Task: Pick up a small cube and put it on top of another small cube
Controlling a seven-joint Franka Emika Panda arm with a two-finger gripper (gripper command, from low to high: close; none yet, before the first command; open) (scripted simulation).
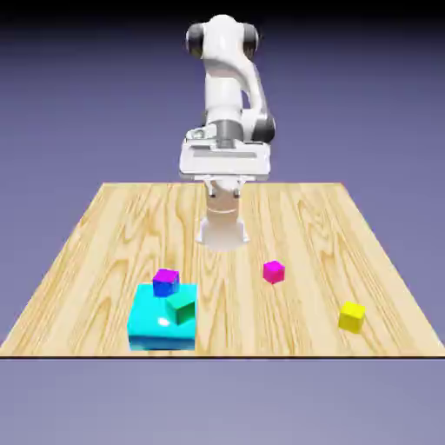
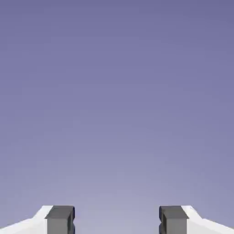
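I'm holding nothing: my claw (image 2: 117, 220) is standing open, its two tips well apart with only plain backdrop showing between them. I'm hanging high above the desk (image 1: 235, 313), so none of the cubes is touching me. The small cubes I'm working with are all sitting below: a pink cube (image 1: 274, 272) is resting by itself near the middle, and a yellow cube (image 1: 352, 317) is lying toward the exterior view's right, nearer the camera. A green cube (image 1: 181, 307) is sitting on a big cyan block (image 1: 163, 342) at the exterior view's left, and a blue-purple cube (image 1: 166, 282) is showing at that block's far edge. I'm not seeing any clear stack of one small cube on another, and I'm not being told which pair is wanted. By my judgement I'm only at the start: choosing, reaching down, gripping, lifting, placing and letting go are all still awaiting me.
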